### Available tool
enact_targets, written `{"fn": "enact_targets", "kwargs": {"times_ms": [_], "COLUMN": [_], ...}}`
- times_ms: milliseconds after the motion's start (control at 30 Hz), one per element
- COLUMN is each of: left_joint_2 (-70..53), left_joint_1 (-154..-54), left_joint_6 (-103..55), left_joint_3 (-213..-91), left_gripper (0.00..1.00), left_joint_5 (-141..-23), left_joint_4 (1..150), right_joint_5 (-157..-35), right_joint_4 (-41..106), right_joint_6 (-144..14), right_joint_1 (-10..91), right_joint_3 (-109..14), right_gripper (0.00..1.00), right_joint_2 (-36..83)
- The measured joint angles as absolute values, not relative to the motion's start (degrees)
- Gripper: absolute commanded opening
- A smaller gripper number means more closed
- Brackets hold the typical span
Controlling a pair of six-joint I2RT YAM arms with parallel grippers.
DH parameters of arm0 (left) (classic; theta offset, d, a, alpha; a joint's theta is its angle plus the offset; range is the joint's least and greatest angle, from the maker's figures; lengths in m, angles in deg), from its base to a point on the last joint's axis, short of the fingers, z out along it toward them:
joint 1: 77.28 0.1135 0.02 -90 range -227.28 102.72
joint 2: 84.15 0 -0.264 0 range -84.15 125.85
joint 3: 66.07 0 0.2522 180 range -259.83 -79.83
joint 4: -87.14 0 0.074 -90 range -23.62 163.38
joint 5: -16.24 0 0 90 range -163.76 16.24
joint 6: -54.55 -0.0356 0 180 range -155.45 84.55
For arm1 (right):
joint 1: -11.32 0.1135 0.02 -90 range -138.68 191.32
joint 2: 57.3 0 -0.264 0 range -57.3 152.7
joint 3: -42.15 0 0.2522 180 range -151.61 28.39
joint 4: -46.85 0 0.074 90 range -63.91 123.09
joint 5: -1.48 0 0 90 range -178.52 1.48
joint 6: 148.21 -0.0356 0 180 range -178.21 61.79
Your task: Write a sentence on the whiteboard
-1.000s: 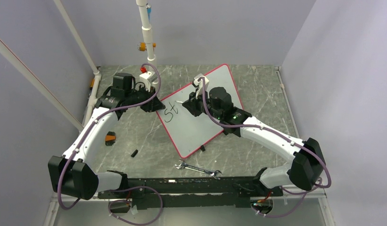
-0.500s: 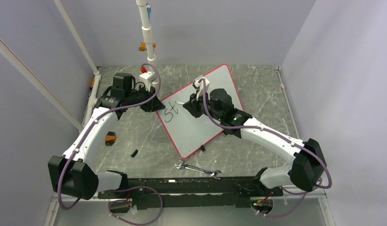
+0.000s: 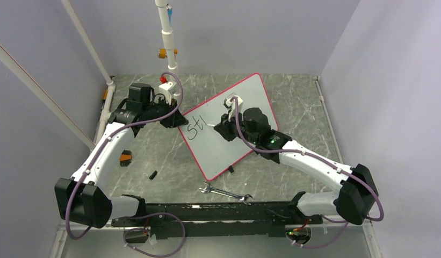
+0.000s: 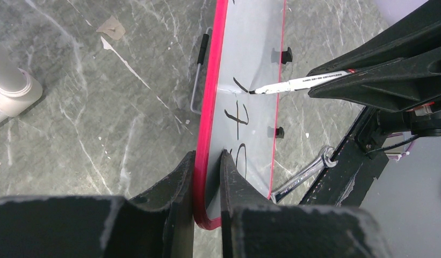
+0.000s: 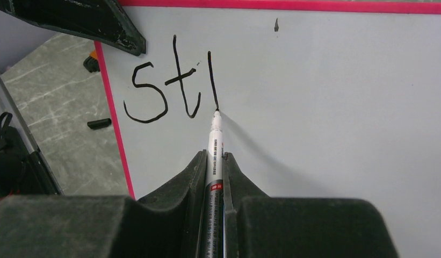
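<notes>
The whiteboard (image 3: 229, 148) lies tilted on the table, white with a red-pink rim; it also shows in the left wrist view (image 4: 250, 64) and the right wrist view (image 5: 325, 80). The sentence (image 3: 195, 129) reads "St" plus one fresh vertical stroke (image 5: 167, 86). My left gripper (image 3: 178, 119) is shut on the whiteboard's left rim (image 4: 207, 161). My right gripper (image 3: 221, 128) is shut on a white marker (image 5: 214, 145), whose tip touches the board at the foot of the new stroke. The marker also shows in the left wrist view (image 4: 298, 83).
A silver wrench (image 3: 224, 193) lies near the front of the table, below the board. A small black cap (image 3: 152, 174) and an orange-black piece (image 3: 125, 157) lie at the left. A white pole (image 3: 167, 37) stands at the back.
My right gripper has drawn the marker down the board, leaving a new vertical stroke right of "St". The left gripper and board have stayed put.
</notes>
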State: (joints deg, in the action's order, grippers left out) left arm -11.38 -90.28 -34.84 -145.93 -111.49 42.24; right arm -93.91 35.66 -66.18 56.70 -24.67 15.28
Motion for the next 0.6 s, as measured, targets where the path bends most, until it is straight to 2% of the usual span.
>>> {"fn": "enact_targets", "kwargs": {"times_ms": [600], "left_joint_2": [-11.4], "left_joint_1": [-90.3], "left_joint_6": [-34.9], "left_joint_3": [-145.9], "left_gripper": [0.00], "left_joint_5": [-111.5], "left_joint_4": [42.2], "right_joint_5": [-94.1], "right_joint_4": [35.5], "right_joint_6": [-66.2], "right_joint_1": [56.7], "right_joint_3": [-25.4], "right_gripper": [0.00], "right_joint_2": [15.9]}}
